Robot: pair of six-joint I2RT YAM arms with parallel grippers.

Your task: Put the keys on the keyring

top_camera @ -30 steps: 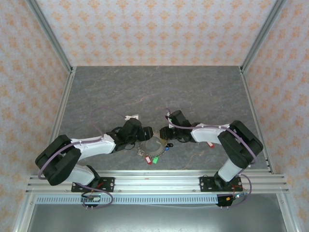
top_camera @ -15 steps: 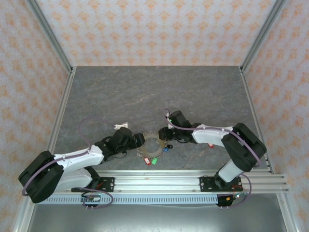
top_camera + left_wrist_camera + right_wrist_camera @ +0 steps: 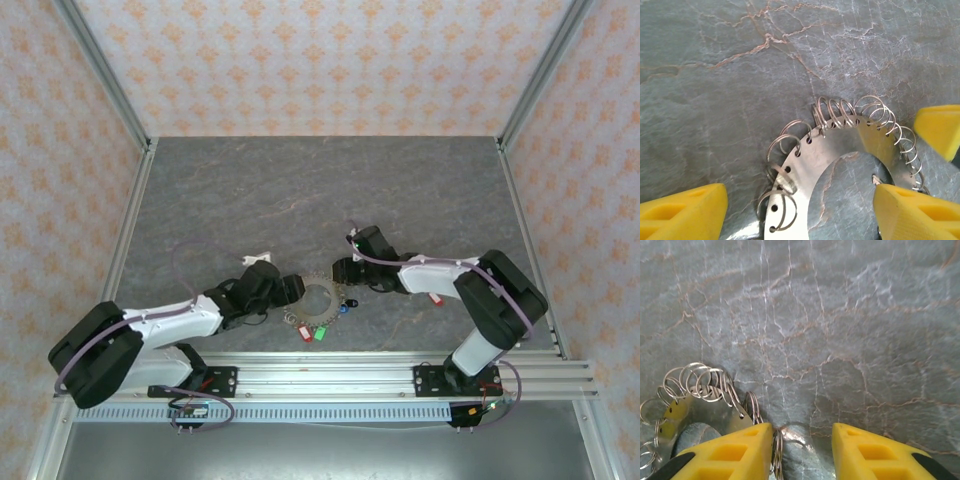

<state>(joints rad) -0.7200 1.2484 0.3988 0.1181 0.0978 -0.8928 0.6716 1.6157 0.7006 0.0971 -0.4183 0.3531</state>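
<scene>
Left gripper (image 3: 797, 202): standing spread wide, pinching nothing; yellow fingers (image 3: 682, 212) straddling one arc of the flat grey metal keyring (image 3: 837, 142), one pad sitting at the edge of its central hole, the other lying clear of the rim.
Right gripper (image 3: 802, 437): standing partly spread at the keyring's opposite side, pinching nothing; one pad overlapping the rim.
Keyring: lying flat on the grey veined stone table (image 3: 715, 75), directly beneath both sets of fingertips.
Small wire loops (image 3: 840, 112): threading the rim's punched holes, those close to the pads hanging bare.
Tiny keys with red, green and blue plastic tags (image 3: 313, 332): lying just beside the rim, toward the arm bases, outside both grips; being too small to tell whether hooked on.
Done: apparently nothing beyond bracketing the keyring.
Remaining: likely picking up each key and threading it.
</scene>
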